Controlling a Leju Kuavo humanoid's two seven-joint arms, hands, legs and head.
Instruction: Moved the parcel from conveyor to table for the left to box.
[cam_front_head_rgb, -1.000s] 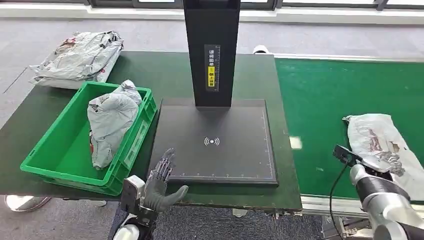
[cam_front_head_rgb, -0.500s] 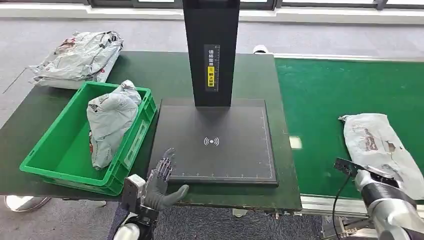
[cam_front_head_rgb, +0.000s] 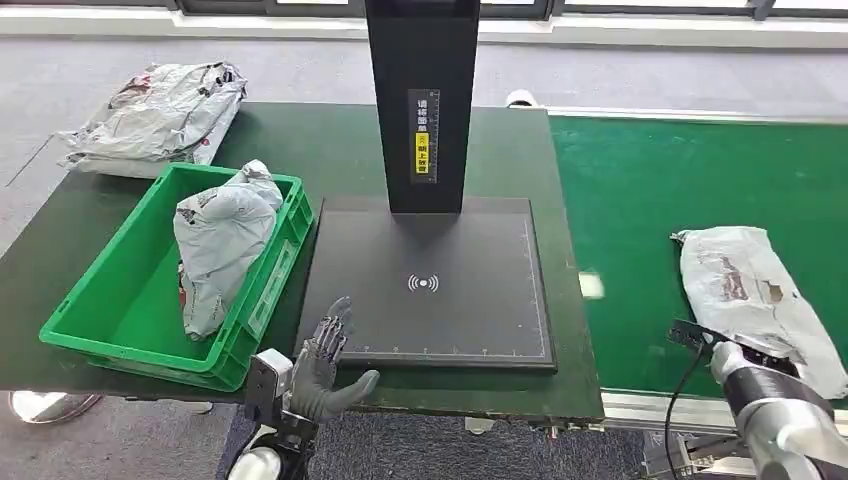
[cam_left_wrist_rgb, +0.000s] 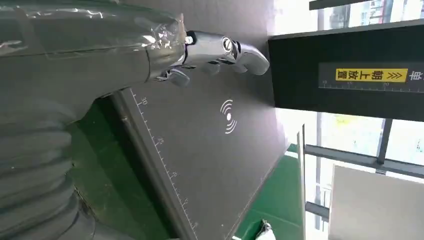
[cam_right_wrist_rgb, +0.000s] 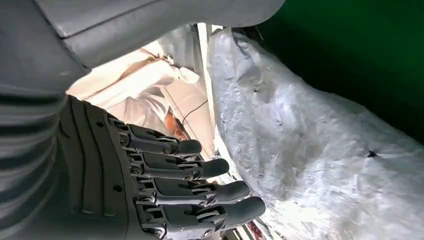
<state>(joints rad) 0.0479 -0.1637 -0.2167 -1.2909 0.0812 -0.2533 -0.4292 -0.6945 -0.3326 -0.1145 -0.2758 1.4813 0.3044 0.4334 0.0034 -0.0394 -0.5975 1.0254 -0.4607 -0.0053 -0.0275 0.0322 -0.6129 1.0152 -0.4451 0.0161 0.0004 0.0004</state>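
Parcel (cam_front_head_rgb: 750, 295) lies on green conveyor (cam_front_head_rgb: 650, 200), right of frame. Right hand (cam_right_wrist_rgb: 165, 185) just beside it, fingers (cam_right_wrist_rgb: 200, 167) released, straight. Left hand (cam_front_head_rgb: 322, 362) at bench (cam_front_head_rgb: 330, 150) front edge, lower centre-left, fingers spread, empty.

Head high, downward — wrists close

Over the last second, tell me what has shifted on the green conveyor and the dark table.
The crumpled grey plastic parcel on the green conveyor belt has slid left, toward the table. The right hand has drawn back toward the robot, fingers spread beside the parcel, holding nothing. The left hand, the green plastic crate with its parcel and the black scanner pad stayed put.
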